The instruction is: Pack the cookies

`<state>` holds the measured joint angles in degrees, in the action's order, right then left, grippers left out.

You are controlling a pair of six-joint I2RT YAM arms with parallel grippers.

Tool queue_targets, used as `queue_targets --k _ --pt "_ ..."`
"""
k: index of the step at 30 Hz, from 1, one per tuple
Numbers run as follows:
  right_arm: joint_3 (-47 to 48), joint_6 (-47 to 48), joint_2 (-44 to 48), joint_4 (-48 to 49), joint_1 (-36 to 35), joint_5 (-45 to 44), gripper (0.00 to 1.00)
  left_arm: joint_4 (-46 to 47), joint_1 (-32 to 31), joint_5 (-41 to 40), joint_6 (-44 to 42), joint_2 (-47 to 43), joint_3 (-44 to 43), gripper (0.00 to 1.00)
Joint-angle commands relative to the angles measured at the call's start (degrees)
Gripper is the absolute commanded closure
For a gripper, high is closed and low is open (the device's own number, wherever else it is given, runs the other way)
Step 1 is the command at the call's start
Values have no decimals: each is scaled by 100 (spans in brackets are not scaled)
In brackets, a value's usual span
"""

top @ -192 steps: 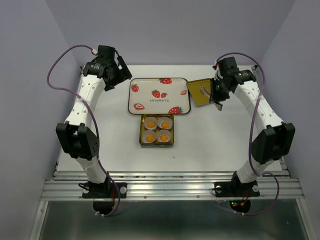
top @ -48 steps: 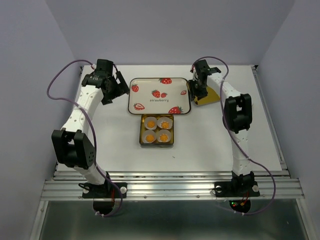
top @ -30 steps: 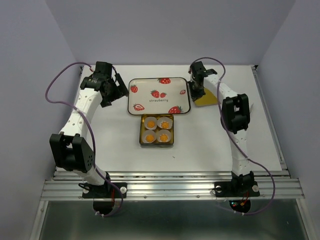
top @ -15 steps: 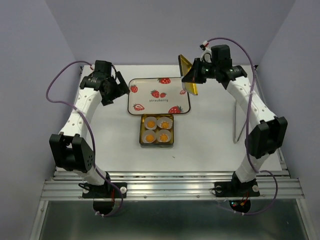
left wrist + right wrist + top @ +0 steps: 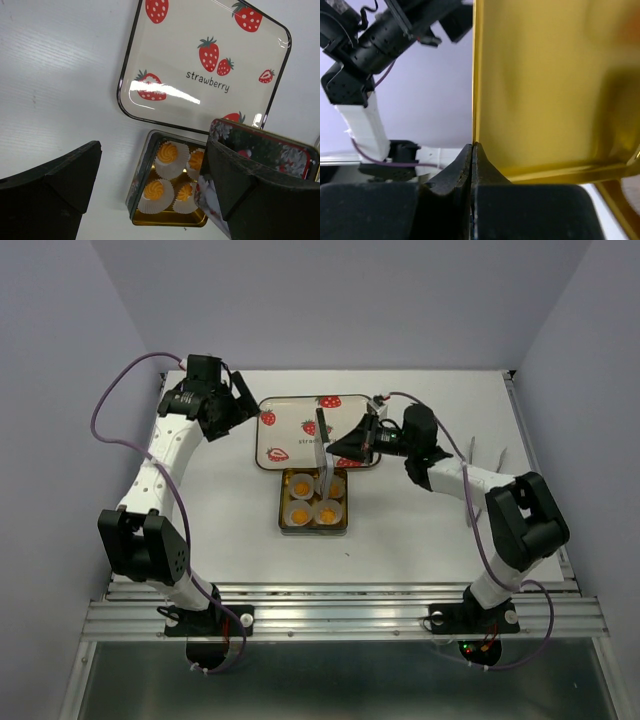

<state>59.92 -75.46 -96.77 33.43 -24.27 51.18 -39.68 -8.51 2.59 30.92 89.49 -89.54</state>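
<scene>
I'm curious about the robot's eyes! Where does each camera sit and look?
Top camera: above, behind; looks down on both arms, left gripper, right gripper.
Left wrist: down past its black fingers at white strawberry-printed tray and square gold tin of round orange-yellow cookies.
Right wrist: sideways along shut fingers clamping the gold metal lid.
Top and left wrist share tray, tin, cookies.

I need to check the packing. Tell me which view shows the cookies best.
Left wrist: the cookies are close, swirls clear. Top external shows them as tiny orange dots. Right wrist shows none, mostly the gold lid.
</scene>
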Motion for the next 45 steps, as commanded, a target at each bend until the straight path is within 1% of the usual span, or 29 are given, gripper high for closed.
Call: queue_targets --k 1,2,4,5,7,8,11,13,15,16,19,22,25,26,28,33,36,39,45 --pt "-454 -1226 650 2406 -174 -169 99 242 25 22 -112 -169 182 1" --pt "-733 -1225 807 2562 -174 -230 99 242 25 31 -138 -108 182 1" --pt "-1112 -1523 940 3018 -174 -625 99 224 25 57 -209 15 147 1" --pt "-1480 -1742 1028 3420 -174 -731 99 250 25 75 -235 42 147 1" --pt "-1894 -1971 1081 3809 -245 -1152 99 417 25 145 -288 103 173 1" --pt "-2236 -2155 1116 4255 -332 -1371 99 591 25 154 -201 147 217 1" --pt "-2511 -2096 1195 4366 -385 -1497 99 926 25 189 -217 252 200 1" --pt "-2669 -2043 1196 4338 -385 -1471 99 1006 25 67 -296 366 -44 1" --pt "-2810 -2226 1108 4733 -447 -1496 99 1076 25 40 -332 525 -195 1" --pt "-2950 -2314 1012 5126 -447 -1540 99 1155 25 66 -297 569 -213 1" --pt "-3144 -2447 976 5340 -499 -1716 99 1436 25 215 -130 587 -56 1" --pt "-3223 -2438 1002 5323 -552 -1646 99 1498 8 295 -112 552 94 1" --pt "-3644 -2491 1046 5515 -552 -1856 99 1498 -1 198 -217 359 260 1" --pt "-3924 -2561 1020 5734 -552 -1935 99 1559 -1 146 -244 323 322 1" --pt "-4110 -2614 976 5981 -552 -2024 99 1621 -1 154 -270 227 489 1" --pt "-4356 -2605 949 5974 -552 -1901 96 1735 -36 321 -270 174 718 1" --pt "-4628 -2570 1134 5763 -552 -1936 95 1745 -71 312 -288 182 762 1" --pt "-4779 -2509 1310 5483 -552 -1718 94 1727 -107 286 -341 209 797 1" --pt "-5227 -2596 1713 5025 -482 -1813 87 1806 -168 286 -385 297 929 1"
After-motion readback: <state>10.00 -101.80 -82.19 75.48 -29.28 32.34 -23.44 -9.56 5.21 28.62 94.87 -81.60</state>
